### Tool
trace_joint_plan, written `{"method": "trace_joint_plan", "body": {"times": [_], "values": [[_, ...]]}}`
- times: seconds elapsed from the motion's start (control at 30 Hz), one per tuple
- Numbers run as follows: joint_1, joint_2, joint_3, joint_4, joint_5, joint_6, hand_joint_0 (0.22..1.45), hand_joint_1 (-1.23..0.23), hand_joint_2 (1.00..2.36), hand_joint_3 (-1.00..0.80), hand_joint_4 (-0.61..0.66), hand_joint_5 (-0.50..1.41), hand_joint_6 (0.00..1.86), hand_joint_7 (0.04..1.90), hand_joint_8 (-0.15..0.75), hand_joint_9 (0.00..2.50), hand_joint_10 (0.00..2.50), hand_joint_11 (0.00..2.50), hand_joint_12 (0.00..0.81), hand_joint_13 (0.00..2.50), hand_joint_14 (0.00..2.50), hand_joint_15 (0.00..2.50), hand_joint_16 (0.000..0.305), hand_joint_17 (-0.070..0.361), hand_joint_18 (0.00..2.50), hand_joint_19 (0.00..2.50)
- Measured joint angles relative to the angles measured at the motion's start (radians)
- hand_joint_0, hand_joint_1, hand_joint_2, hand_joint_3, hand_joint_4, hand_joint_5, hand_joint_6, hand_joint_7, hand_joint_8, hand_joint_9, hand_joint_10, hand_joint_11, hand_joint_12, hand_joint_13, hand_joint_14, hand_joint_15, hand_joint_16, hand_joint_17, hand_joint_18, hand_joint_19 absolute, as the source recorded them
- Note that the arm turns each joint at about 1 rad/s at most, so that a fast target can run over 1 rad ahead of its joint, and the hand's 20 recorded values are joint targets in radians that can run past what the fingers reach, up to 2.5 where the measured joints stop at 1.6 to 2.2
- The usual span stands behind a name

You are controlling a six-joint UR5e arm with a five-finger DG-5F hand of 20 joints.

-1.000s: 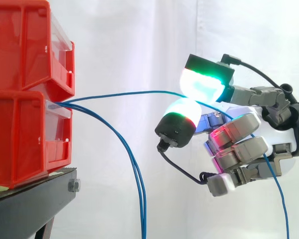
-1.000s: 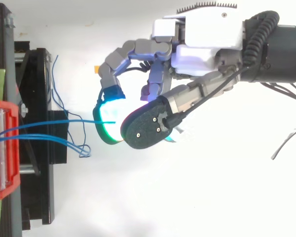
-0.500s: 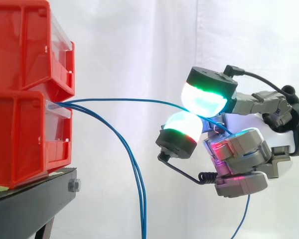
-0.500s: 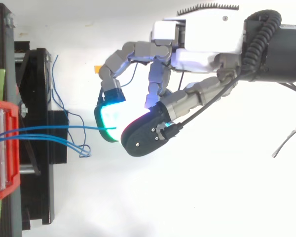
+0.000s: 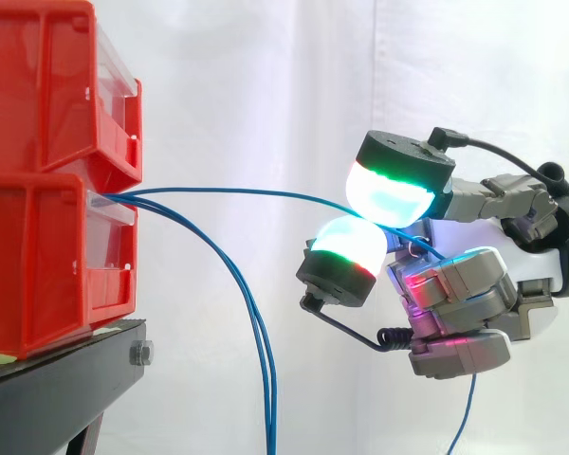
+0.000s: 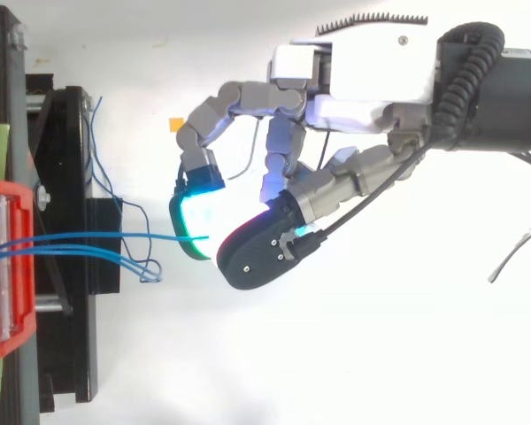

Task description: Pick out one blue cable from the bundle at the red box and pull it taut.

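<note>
Two red bins are stacked at the left, and the lower red bin (image 5: 47, 256) has a bundle of blue cables coming out of its front. One blue cable (image 5: 237, 191) runs almost level from the bin to my hand (image 5: 536, 270). It passes between a green-glowing fingertip (image 5: 391, 194) above and a second glowing pad (image 5: 349, 246) below, which pinch it. Its free end (image 5: 465, 417) hangs below the curled fingers. From above, the same cable (image 6: 97, 235) reaches the hand (image 6: 363, 80) from the red bin (image 6: 4, 266).
The other blue cables (image 5: 264, 379) droop from the bin in a loop and hang down past the black stand (image 5: 57, 389). A white curtain is behind everything. Thin dark wires (image 6: 102, 168) lie by the stand in the top view.
The thumb and finger pads have closed together on the blue cable and the other fingers have curled in. The cable's tail has swung from the hand's right to under it.
</note>
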Motion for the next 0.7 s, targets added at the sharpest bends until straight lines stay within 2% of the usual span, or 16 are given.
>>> {"method": "trace_joint_plan", "body": {"times": [0.53,0.63,0.7], "values": [[0.001,0.0,0.0,-0.02,-0.004,0.006,0.64,-0.69,1.03,-0.2,0.04,-0.13,0.93,1.12,0.302,1.55,0.02,1.31,0.314,1.24,1.32,1.45,0.043,0.096,1.27,1.44],[0.0,0.0,0.0,-0.034,-0.018,0.009,0.64,-0.69,1.03,-0.2,0.04,-0.13,0.93,1.12,0.301,1.55,0.02,1.31,0.311,1.25,1.32,1.46,0.042,0.094,1.27,1.44],[-0.002,0.001,0.0,-0.039,-0.046,0.008,0.64,-0.69,1.03,-0.2,0.04,-0.13,0.93,1.12,0.298,1.55,0.02,1.31,0.318,1.25,1.32,1.46,0.042,0.095,1.26,1.44]]}}
